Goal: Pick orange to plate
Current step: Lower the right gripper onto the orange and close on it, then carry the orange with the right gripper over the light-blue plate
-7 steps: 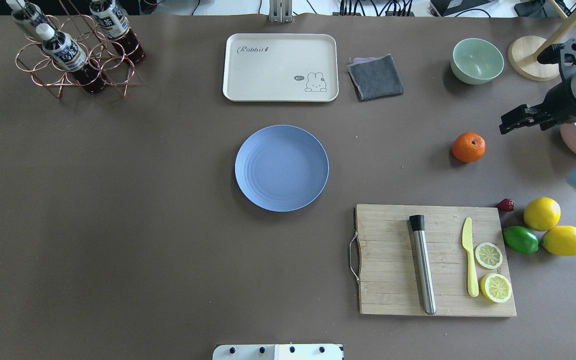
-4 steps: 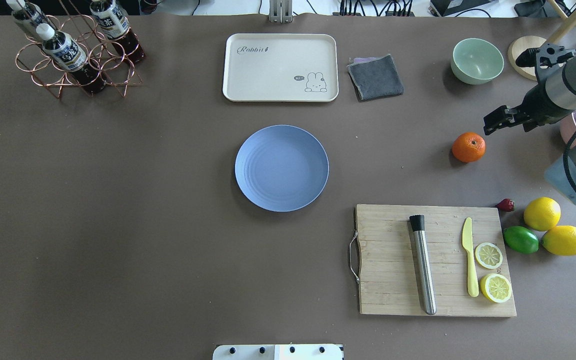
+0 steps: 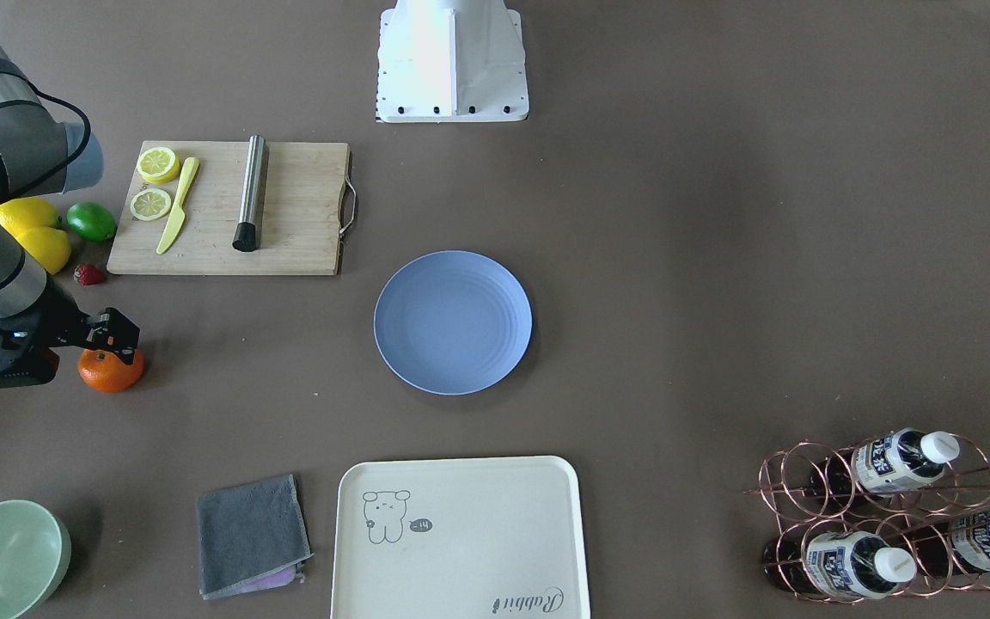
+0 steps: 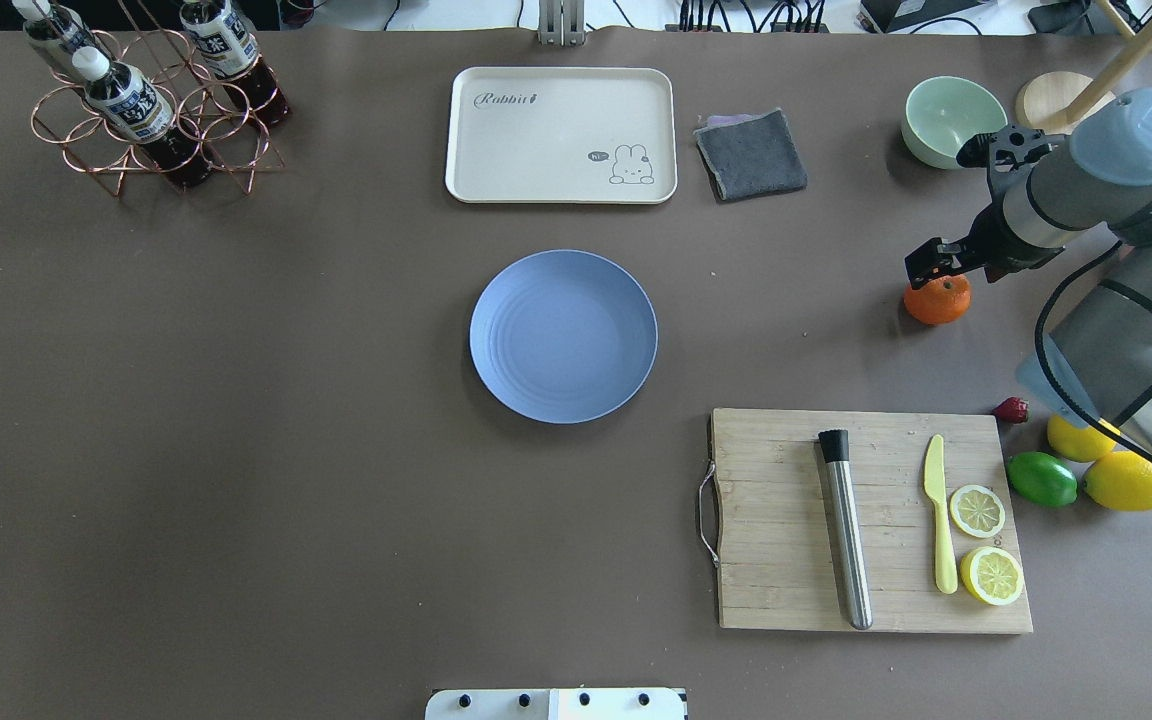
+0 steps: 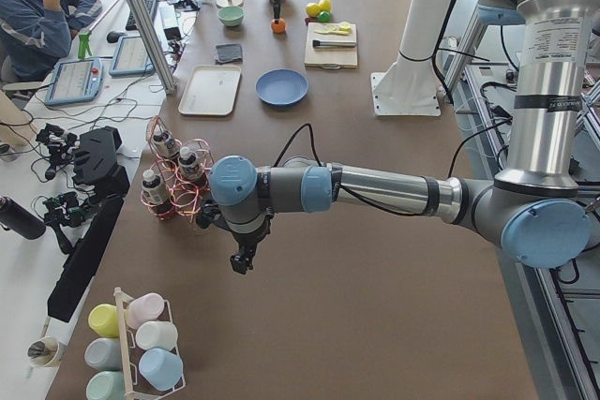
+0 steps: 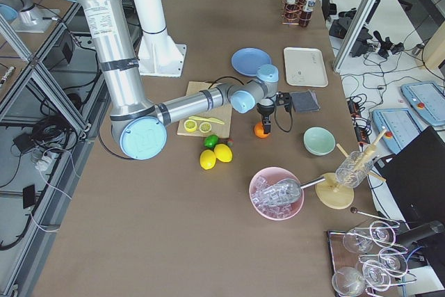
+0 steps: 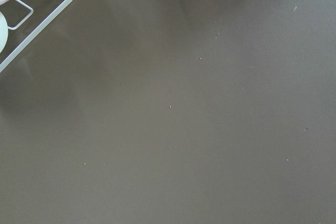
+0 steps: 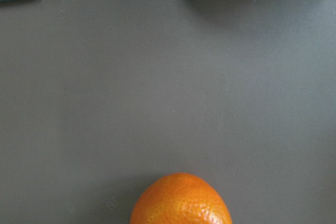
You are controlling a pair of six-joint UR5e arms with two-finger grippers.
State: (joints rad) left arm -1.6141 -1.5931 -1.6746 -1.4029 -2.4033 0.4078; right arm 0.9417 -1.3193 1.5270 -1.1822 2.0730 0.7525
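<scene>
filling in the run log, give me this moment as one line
phase: pre-grasp | right gripper: over orange, jaws open | orange: on table | plate: empty

Bright, even, diffuse light falls from above in all views. The worktop (image 4: pixel 236 450) reads matte brown. Soft, short shadows hug the plate (image 4: pixel 563 335) and the orange (image 4: pixel 936 303). The right wrist view is slightly soft. The left wrist view shows faint dark patches along its top. The side views are wide-angle, with uprights leaning at the edges.

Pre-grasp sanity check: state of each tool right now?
Left tool: cannot tell whether open or closed, holding nothing.
Right tool: open, over the small round bright-orange fruit, holding nothing.
</scene>
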